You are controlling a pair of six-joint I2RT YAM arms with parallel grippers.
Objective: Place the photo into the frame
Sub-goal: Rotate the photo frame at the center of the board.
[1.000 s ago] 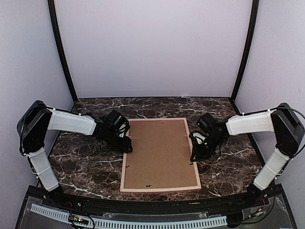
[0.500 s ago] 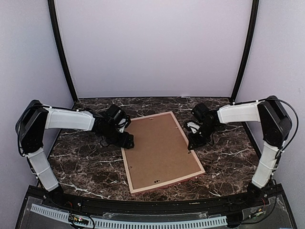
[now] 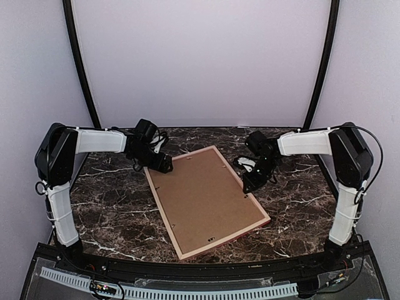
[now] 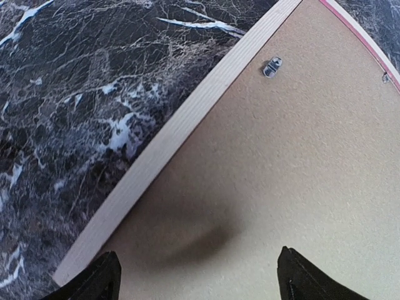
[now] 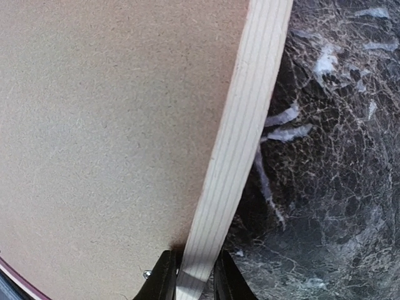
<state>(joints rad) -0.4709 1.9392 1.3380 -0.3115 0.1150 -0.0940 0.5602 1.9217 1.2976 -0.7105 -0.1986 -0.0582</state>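
The frame [image 5: 237, 125] is found lying face down and askew on the dark marble table [image 3: 112, 206], its pale wooden back turned up and a plain brown backing board [image 3: 203, 197] seated inside it. The photo is not to be seen in any view; whether it lies under the board cannot be told. The right gripper [image 5: 195, 275] is closed on the frame's right long rail, which is pinched between its fingers. The left gripper [image 4: 197, 281] is held wide apart above the board near the far left corner, with nothing in it. The frame is judged light, thin and stiff, though long enough to swing about a single grip. It is best taken by its rails at two opposite sides, not by the board. One frame, one backing board and two grippers are counted, and about six small metal tabs [image 4: 272, 66] are seen at the board's edge.
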